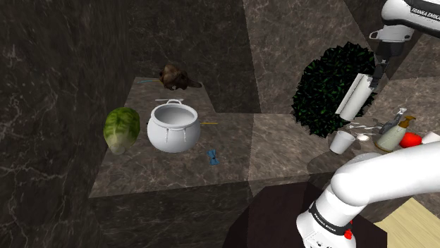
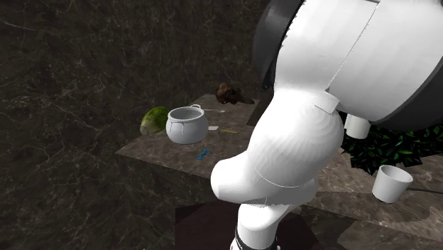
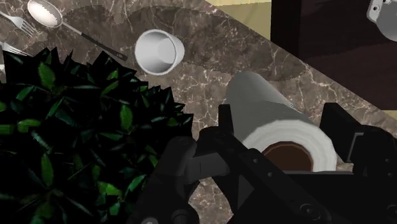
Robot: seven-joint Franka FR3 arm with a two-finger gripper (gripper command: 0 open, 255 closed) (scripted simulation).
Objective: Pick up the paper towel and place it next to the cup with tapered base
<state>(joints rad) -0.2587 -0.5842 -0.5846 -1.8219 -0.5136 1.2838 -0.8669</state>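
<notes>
Between the fingers [image 3: 343, 130], paper towel roll [image 3: 273, 114], near the cup [image 3: 159, 52] beside the plant [image 3: 63, 127].

The paper towel [image 1: 356, 97] and cup [image 1: 342, 141] are white, the plant [image 1: 326, 91] dark green.

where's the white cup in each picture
Shoulder view: cup at right, on the counter just under the leafy plant.
Second exterior view: cup at lower right, under the plant, right of the arm.
Wrist view: cup past the paper towel roll clasped in the pincer, beside the plant.
Shared landmark: the plant.
</notes>
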